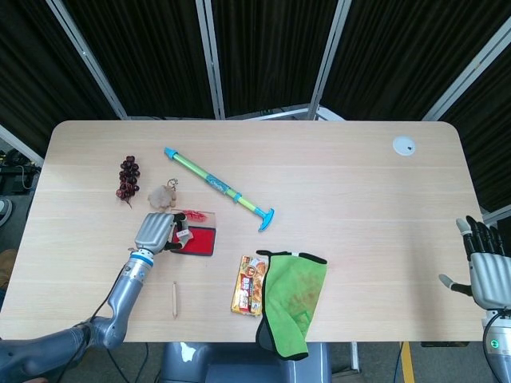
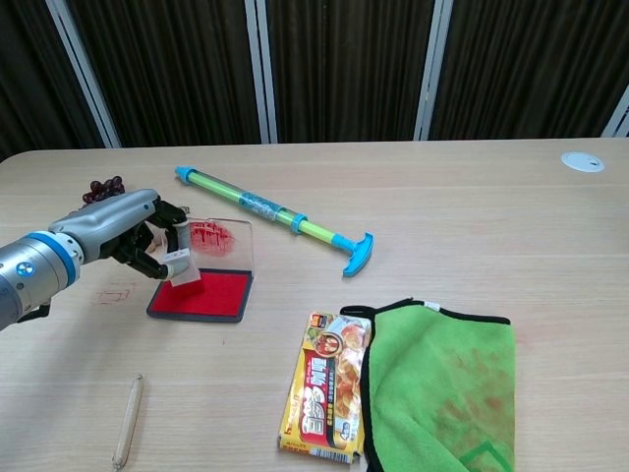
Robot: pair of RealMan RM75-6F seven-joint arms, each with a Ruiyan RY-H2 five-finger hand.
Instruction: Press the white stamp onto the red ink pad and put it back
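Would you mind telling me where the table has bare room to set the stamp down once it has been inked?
Bare wood lies left of the ink pad, between it and the pencil, and across the table's whole right half past the green cloth. It is crowded behind the pad, where the left hand, grapes and water gun sit close together.

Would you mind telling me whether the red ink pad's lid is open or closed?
Open. The ink pad's clear lid stands upright behind the exposed red surface, red smears showing on it.
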